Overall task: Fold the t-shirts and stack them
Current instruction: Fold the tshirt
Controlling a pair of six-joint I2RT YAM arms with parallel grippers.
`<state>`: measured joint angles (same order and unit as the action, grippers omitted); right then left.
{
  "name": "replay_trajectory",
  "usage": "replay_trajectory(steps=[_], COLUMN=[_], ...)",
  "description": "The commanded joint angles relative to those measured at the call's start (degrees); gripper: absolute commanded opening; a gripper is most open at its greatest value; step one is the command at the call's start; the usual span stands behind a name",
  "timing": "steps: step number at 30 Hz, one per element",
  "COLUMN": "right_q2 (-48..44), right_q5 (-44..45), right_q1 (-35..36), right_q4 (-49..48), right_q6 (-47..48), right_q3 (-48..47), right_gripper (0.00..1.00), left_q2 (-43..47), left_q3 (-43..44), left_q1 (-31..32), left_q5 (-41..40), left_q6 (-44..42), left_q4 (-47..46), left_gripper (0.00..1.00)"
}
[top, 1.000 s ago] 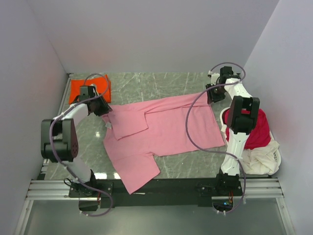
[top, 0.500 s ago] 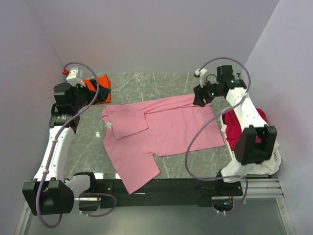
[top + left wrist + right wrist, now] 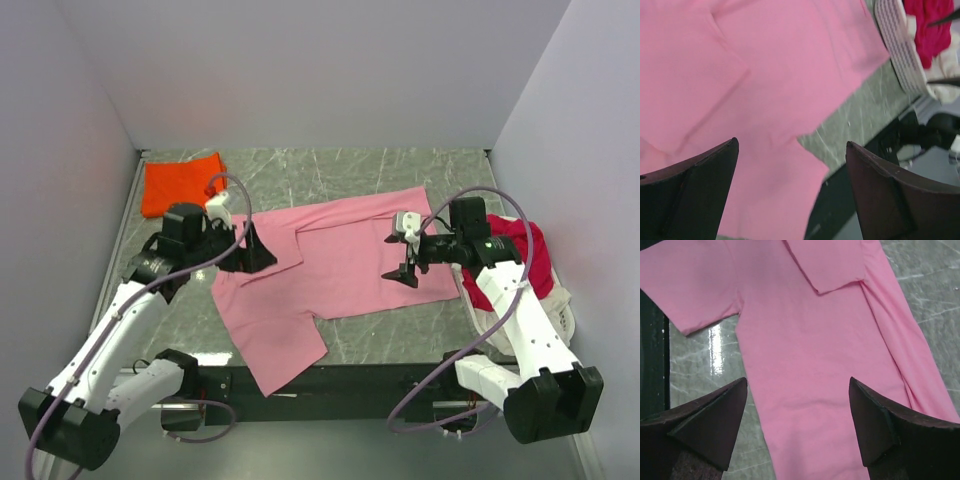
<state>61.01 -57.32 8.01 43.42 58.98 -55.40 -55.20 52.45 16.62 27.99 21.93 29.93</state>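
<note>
The left hand point(image 3: 258, 250), jaws apart and empty, hovers over the left end of the pink t-shirt point(image 3: 340, 265). The right hand point(image 3: 400, 256), likewise apart, hangs over its right end. The shirt lies flat, long axis left to right, on the grey marbled surface point(image 3: 330, 175). An orange t-shirt point(image 3: 178, 186) sits folded far left, and pale walls close in.

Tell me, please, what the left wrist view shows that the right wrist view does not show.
Only the left wrist: a white basket at the edge of the table, holding a crimson t-shirt and a cream one, and the black rail below. Only the right wrist: one sleeve lying flat in full, and the shirt's doubled-over side edge with bare table beyond. Both: the pink t-shirt spread on the marble table, seen between the open, empty fingers of the left gripper and the right gripper.
</note>
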Motion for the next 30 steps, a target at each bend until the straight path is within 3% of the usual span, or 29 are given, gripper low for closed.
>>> replay_trajectory(steps=[1,12,16,22,30], right_q2=[-1.0,1.9,2.3,3.2,3.8], right_q5=[-2.9,1.0,0.6,0.0,-1.0], right_q1=[-0.1,-1.0,-1.8,-3.4,-5.1], right_q4=[1.9,4.0,4.6,5.4,7.6], right_q6=[5.4,1.9,2.2,2.8,4.6], right_q3=[0.9,0.5,0.7,0.6,0.3], right_gripper=[0.88,0.86,0.86,0.86,0.85], left_q2=[3.0,2.7,-0.3,-8.7,-17.5], left_q3=[-1.6,-6.2,-6.9,-6.4,-7.0], left_q1=[4.8,28.9,38.2,54.2,60.5], left_q5=[-3.5,-18.1,-21.1,-22.0,-24.7], left_q6=[4.0,15.3,18.9,21.7,22.5], left_q4=[8.3,25.8,26.2,24.0,24.6], left_gripper=[0.93,0.81,0.67,0.57,0.51])
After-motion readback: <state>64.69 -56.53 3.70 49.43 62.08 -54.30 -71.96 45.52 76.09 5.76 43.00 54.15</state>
